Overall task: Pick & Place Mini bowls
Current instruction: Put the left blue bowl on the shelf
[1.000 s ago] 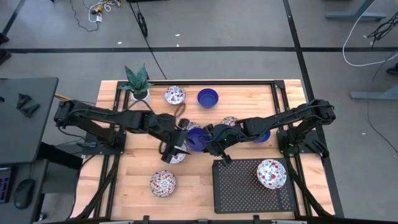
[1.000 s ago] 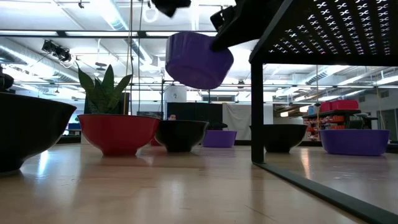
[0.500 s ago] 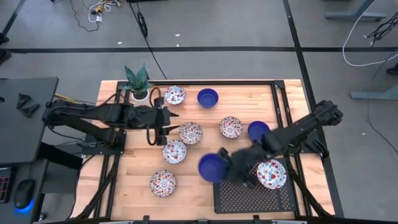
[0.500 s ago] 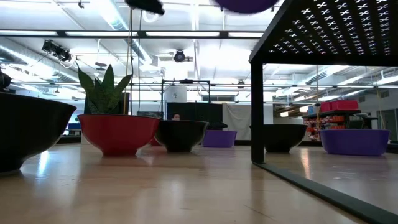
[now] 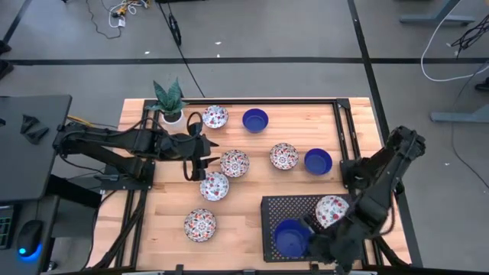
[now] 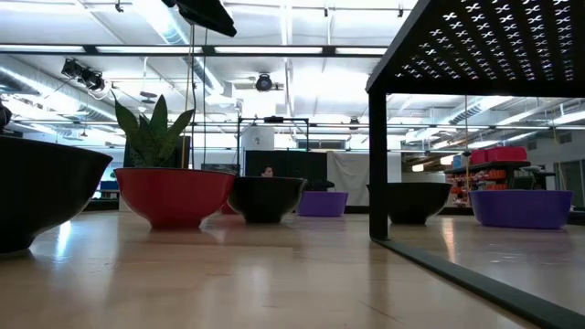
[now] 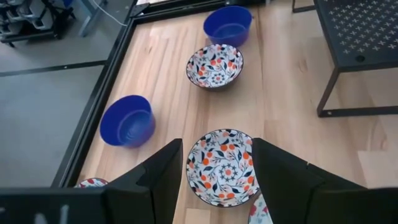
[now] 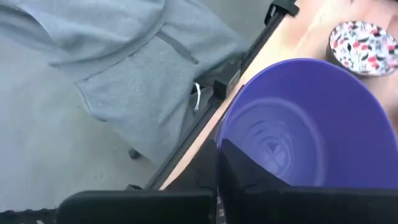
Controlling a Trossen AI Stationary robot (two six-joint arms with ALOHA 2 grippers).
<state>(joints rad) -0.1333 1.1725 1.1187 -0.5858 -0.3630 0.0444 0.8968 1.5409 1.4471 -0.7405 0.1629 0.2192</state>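
Several floral mini bowls sit on the wooden table; one [image 5: 234,163] lies just beyond my open left gripper [image 5: 203,158]. In the left wrist view that gripper's fingers [image 7: 217,149] stand either side of this bowl [image 7: 222,167] without touching it. Two blue bowls [image 5: 255,120] [image 5: 318,160] rest on the table. A third blue bowl [image 5: 290,237] is in my right gripper [image 5: 307,238], over the black perforated rack [image 5: 336,237]. One floral bowl [image 5: 333,211] sits on the rack. My right gripper holds the blue bowl by its rim [image 8: 227,134], one dark finger [image 8: 261,180] reaching inside the hollow; the outer finger shows outside the wall. The bowl is tilted over the rack's near left part. I cannot tell whether its base touches the rack.
A small white pot with a green plant [image 5: 170,103] stands at the table's far left corner. The rack's leg [image 6: 375,155] shows in the low view. A person in a grey top [image 8: 124,56] stands beyond the table's near edge. Bare wood lies left of the rack.
My right gripper has carried the blue bowl from the table's middle toward the near edge and right, ending over the rack. My left gripper has drawn back from that bowl toward the left and far side, then kept still.
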